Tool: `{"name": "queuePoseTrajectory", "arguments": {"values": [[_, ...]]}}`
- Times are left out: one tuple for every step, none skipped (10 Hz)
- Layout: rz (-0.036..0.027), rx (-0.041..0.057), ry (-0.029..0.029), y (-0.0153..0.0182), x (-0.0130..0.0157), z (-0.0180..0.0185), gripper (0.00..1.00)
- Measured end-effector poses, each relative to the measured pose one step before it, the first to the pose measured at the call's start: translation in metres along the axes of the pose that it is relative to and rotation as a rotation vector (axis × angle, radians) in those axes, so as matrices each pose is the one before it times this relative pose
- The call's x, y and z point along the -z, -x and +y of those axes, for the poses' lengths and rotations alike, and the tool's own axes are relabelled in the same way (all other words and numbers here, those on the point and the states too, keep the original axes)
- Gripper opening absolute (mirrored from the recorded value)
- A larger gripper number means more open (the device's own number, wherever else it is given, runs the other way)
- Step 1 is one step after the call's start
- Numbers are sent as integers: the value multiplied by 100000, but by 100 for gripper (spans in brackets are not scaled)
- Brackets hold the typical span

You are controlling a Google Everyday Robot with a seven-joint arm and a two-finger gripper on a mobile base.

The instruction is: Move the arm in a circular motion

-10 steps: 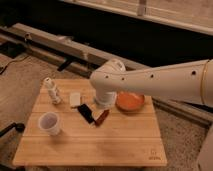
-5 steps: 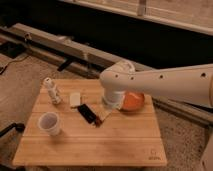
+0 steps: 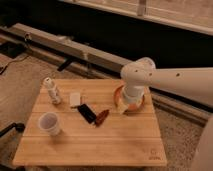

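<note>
The arm [image 3: 170, 80] is a thick glossy white limb reaching in from the right edge, its rounded elbow joint [image 3: 137, 72] hanging over the right part of the wooden table [image 3: 90, 145]. Its small pale gripper [image 3: 125, 108] points downward above the middle of an orange bowl [image 3: 140, 106]. Nothing shows between the gripper and the bowl.
On the table stand a white cup [image 3: 49, 123] at the front left and a small white bottle [image 3: 51, 90] behind it. A pale block [image 3: 75, 99], a black flat object [image 3: 86, 113] and a reddish-brown item [image 3: 101, 117] lie mid-table. A metal rail [image 3: 75, 47] runs behind.
The arm has swung to the right across the table, its elbow going from above the middle to above the orange bowl. The objects on the table have not moved.
</note>
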Motion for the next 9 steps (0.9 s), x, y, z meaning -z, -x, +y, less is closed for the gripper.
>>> {"name": "queuePoseTrajectory", "arguments": {"values": [[132,-6680,-150,823,-103,-2857,67],[51,-5609,383,1232,-100,-2520,67],[140,-3905,252,936,-107,-1635,67],[104,-4367,355,1096,-136,-1659,67],[374,-4969,317,1094,-276,-1655,67],[0,-2673,207,635,-151,-648,67],[161,-2069,193,446,-247,-496,67],[299,-1561,183,53,-209,-79,67],[156,-592,15,-19,-95,-45,67]]}}
